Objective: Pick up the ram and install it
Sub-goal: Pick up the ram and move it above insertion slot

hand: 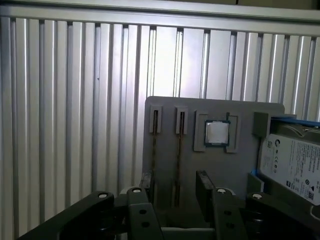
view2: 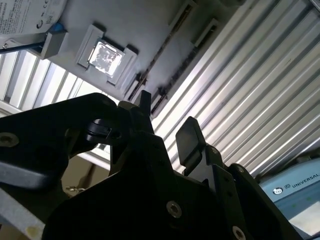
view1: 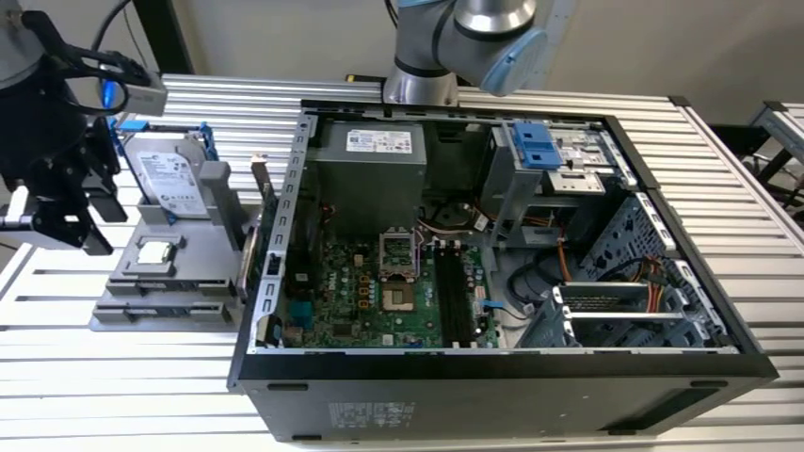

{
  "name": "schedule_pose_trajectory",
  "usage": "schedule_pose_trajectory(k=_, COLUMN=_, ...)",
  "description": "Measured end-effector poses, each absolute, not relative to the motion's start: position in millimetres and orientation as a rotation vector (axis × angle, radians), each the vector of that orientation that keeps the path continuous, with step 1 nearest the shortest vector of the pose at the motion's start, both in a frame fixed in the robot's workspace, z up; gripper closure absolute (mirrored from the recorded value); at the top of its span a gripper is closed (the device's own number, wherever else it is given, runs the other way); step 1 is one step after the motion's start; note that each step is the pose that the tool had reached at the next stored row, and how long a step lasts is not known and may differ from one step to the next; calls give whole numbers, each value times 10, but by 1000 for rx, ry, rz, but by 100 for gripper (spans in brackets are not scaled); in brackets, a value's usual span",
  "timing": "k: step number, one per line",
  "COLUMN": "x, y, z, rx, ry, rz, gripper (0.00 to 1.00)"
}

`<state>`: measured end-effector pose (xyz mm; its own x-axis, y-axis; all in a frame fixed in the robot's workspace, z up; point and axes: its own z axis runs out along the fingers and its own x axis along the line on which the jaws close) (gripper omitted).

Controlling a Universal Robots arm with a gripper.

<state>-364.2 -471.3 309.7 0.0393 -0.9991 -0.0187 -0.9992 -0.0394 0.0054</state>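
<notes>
A ribbed aluminium table (view1: 729, 169) carries the whole setup, its slats running across the exterior view.

At the exterior view's far left hangs the black gripper (view1: 78, 226), beside a grey holder block (view1: 126, 282) and not touching it. In both wrist views its fingers (hand: 202, 182) stand spread apart with nothing between them.

The holder carries three kinds of parts. A silver hard drive (view1: 169, 179) in a blue frame sits at its far end. A small square processor (view1: 153, 251) lies in a recess in the middle. At the near end are two narrow slots.

The ram (hand: 178, 150) stands on edge in one of those slots, showing as a thin brownish line in the first wrist view. There it falls between the two spread fingers. The neighbouring slot shows a similar thin edge.

Right of the holder lies an open computer case (view1: 503, 377) on its side. Its green motherboard (view1: 352, 292) faces up, with long black memory slots (view1: 447, 292) running along it. The arm's base (view1: 421, 85) rises behind the case. Further right, inside the case, sit a blue drive bracket (view1: 534, 146) and a perforated metal cage (view1: 616, 306).
</notes>
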Motion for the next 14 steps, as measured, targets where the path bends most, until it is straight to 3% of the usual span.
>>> schedule_pose_trajectory(k=14, x=-3662, y=-4718, z=2899, rx=-2247, ry=2183, rz=26, gripper=0)
